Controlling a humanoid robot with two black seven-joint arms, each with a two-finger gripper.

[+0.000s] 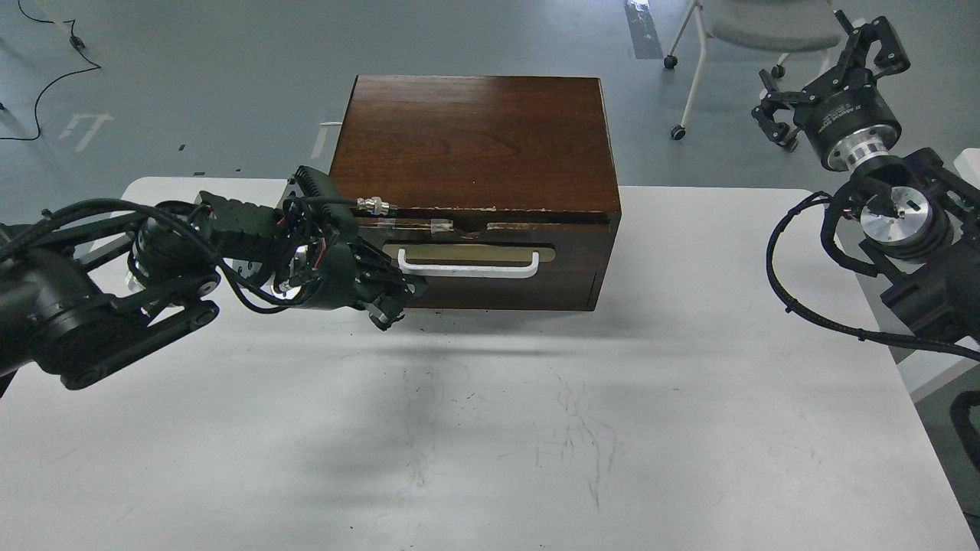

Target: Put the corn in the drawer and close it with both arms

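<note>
A dark wooden cabinet (475, 145) is seen at the far middle of the white tabletop (490, 428), and its drawer (490, 252) appears pushed nearly flush, so nothing of its inside can be made out and the corn is not seen anywhere. The left pincer (390, 295) is held just left of the white bar handle (468, 265), its fingers dark and bunched so that its opening cannot be told. The right pincer (831, 73) is raised far right, spread open and empty.
</note>
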